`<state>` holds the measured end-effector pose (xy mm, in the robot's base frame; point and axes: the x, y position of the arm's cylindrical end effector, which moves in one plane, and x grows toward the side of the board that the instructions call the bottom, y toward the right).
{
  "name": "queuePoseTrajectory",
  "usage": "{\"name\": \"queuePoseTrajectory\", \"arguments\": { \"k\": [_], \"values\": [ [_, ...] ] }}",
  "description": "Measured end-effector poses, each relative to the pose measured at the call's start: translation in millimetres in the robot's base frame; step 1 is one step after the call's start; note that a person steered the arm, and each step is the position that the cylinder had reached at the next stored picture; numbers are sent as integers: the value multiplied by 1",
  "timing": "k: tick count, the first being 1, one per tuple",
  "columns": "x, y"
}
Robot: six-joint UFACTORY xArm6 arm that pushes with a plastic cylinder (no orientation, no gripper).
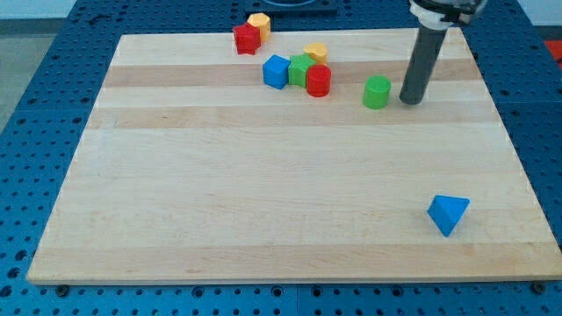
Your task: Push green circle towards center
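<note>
Nearest on the bench (263,219) lies a blue triangle (449,213), while far right the green circle (377,92) sits just left of the rod's tip (410,101), no pincer present, so the approach looks finished and a near-leftward push seems due.

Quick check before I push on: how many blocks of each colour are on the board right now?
Red: 2, a star-like block and a cylinder
Yellow: 2
Green: 2, a block and the green circle
Blue: 2, a cube and a triangle
Total: 8
</note>
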<state>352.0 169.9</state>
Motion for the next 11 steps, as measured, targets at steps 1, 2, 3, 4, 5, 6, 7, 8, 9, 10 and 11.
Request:
{"name": "queuePoseTrajectory", "arguments": {
  "k": [1,2,3,4,5,6,7,8,9,10,11],
  "values": [
    [-21,-32],
    [-11,-68],
    [27,-77],
    [68,-77],
    [60,-74],
    [8,-71],
    [-3,-80],
    [24,-95],
    [55,-89],
    [73,-83],
    [48,-91]
  ]
}}
